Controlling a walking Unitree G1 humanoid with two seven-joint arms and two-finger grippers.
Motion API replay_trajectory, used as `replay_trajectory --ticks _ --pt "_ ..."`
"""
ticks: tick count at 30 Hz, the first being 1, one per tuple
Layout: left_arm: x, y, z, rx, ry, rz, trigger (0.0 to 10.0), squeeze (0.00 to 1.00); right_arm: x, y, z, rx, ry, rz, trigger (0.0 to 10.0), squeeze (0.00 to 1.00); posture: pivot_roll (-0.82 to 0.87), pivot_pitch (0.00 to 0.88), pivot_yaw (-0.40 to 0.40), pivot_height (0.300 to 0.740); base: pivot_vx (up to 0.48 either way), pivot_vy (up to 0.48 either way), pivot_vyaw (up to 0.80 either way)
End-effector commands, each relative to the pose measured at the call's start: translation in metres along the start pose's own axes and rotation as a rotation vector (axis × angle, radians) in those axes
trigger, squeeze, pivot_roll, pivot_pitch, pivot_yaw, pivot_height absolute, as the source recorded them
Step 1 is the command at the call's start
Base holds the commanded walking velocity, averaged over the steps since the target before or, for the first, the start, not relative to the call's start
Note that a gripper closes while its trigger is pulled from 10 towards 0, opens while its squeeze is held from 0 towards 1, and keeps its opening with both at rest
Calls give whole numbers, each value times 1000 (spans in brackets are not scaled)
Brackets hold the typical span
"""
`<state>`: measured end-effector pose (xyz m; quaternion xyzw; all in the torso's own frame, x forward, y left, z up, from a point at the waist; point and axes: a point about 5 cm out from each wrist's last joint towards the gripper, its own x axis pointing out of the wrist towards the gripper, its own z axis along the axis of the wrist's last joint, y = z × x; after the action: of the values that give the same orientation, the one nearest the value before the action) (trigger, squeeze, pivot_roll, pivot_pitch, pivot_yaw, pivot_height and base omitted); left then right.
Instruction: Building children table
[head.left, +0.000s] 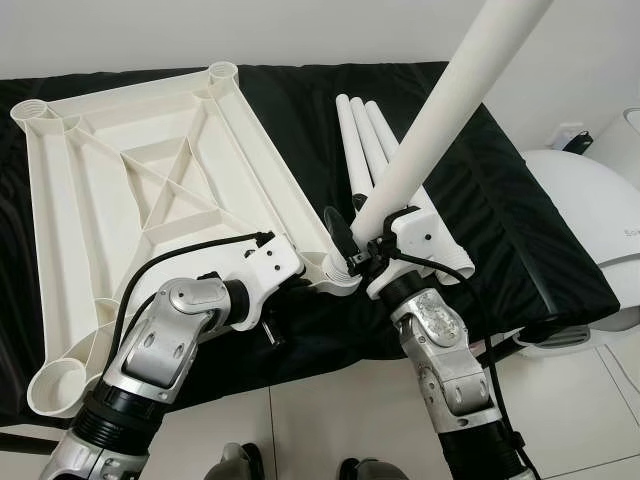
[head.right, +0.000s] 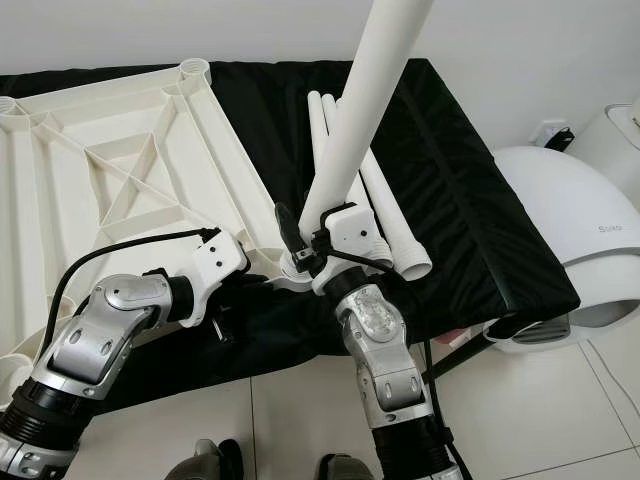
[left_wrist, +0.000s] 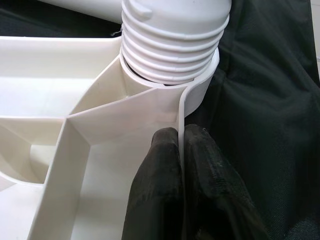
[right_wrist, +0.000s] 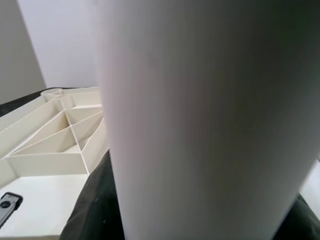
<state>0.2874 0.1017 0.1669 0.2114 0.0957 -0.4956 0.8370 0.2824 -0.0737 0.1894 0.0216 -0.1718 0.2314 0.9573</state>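
Upside-down white tabletop (head.left: 150, 190) lying ribs-up on the black-covered surface (head.left: 520, 240), so the corner sockets face upward for the legs. Left hand (left_wrist: 182, 150) pinched shut on the thin rim wall beside the near corner socket (left_wrist: 200, 95), presumably steadying it against twisting. Right hand (head.left: 372, 248) clamped around a white leg (head.left: 450, 110), held tilted with its threaded end in that socket. Three spare legs (head.left: 365, 140) resting just beyond. Left wrist view reveals exposed threads, so not yet screwed home; head views hide this joint
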Motion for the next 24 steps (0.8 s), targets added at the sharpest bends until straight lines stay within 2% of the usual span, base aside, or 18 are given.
replay_trajectory --ticks 1,8,16,24 --pt "3 -7 -5 -44 -1 -8 10000 0 -10 5 -30 35 152 -30 10000 0 15 202 -15 740 0 0 0" --pt "1 -7 -5 -46 1 -6 10000 0 -9 6 -23 55 110 -141 10000 0 21 204 -18 740 0 0 0" --pt "1 -7 -5 -52 -1 1 10000 0 -7 15 -20 53 94 -172 10000 0 23 204 -23 740 0 0 0" --pt "1 -7 -5 -57 -2 5 10000 0 -7 14 -20 24 104 -197 10000 0 22 204 -28 740 0 0 0"
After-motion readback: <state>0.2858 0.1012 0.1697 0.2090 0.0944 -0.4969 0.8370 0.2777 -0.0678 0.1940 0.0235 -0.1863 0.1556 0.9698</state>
